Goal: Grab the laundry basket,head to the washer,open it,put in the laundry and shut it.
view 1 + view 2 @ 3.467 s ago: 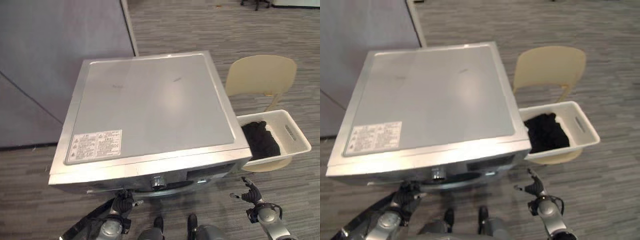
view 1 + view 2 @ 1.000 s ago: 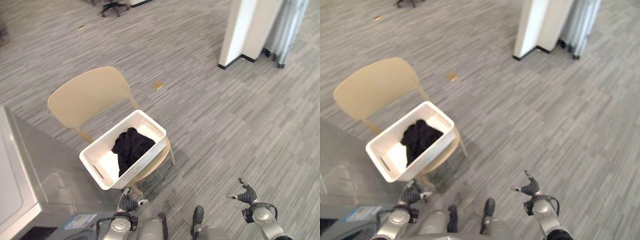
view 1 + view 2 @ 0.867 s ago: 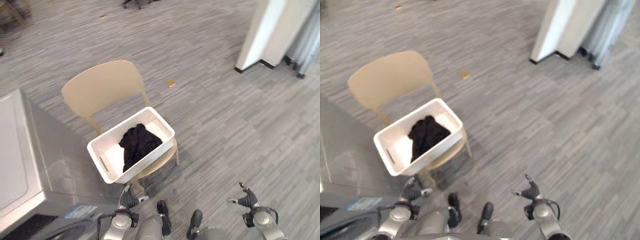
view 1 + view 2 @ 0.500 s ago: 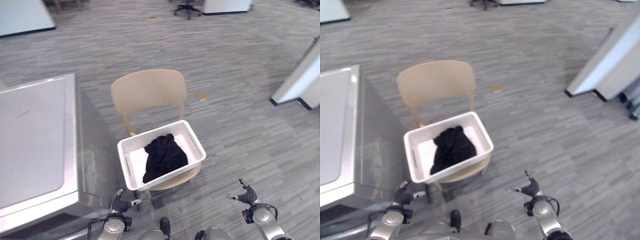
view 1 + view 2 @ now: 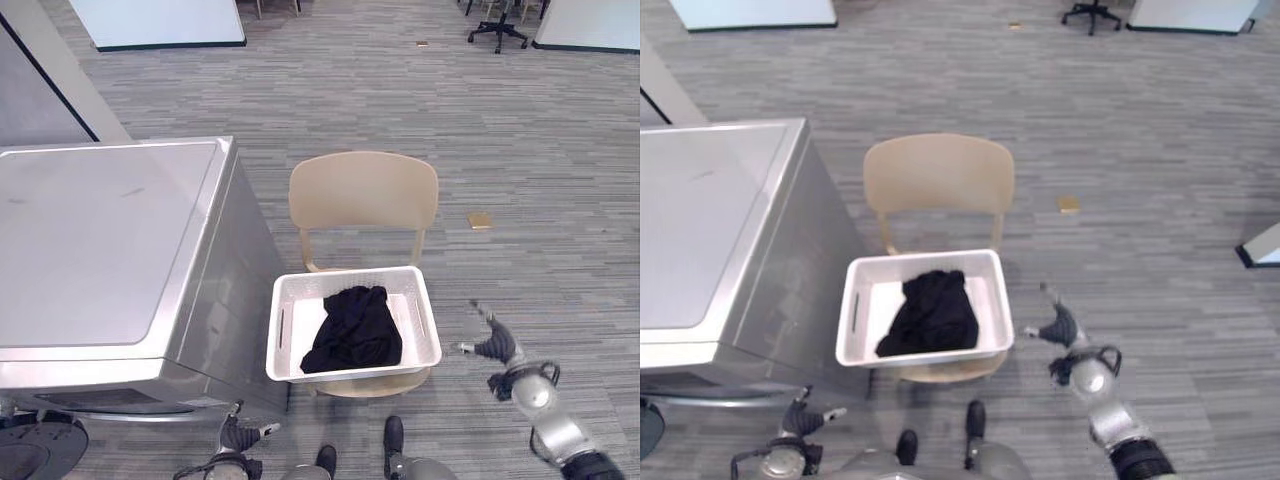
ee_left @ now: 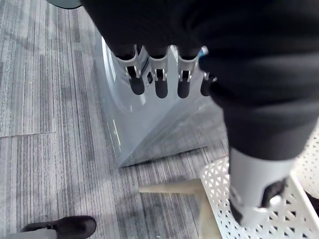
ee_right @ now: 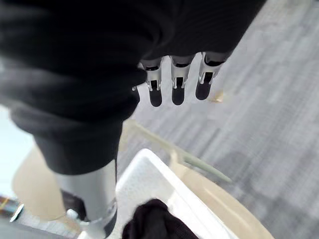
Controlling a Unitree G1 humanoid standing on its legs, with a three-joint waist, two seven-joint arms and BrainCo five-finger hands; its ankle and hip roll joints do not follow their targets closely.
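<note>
The white laundry basket (image 5: 350,374) sits on the seat of a beige chair (image 5: 363,194), with black laundry (image 5: 354,331) heaped inside. The silver washer (image 5: 100,250) stands just left of the chair. A dark round door (image 5: 30,450) sticks out below its front at the lower left. My right hand (image 5: 494,346) hovers open a short way off the basket's right side, touching nothing. In the right wrist view its straight fingers (image 7: 174,85) point past the basket (image 7: 149,172). My left hand (image 5: 236,437) hangs low and open by the washer's front corner, its fingers (image 6: 157,79) straight.
Grey carpet lies all around. A small tan piece (image 5: 481,220) lies on the floor right of the chair. An office chair (image 5: 497,25) and white panels (image 5: 160,20) stand at the back. A grey partition (image 5: 40,90) rises behind the washer.
The camera has swung, bringing the chair and basket to the middle. My right hand has risen towards the basket's right side. My left hand stays low.
</note>
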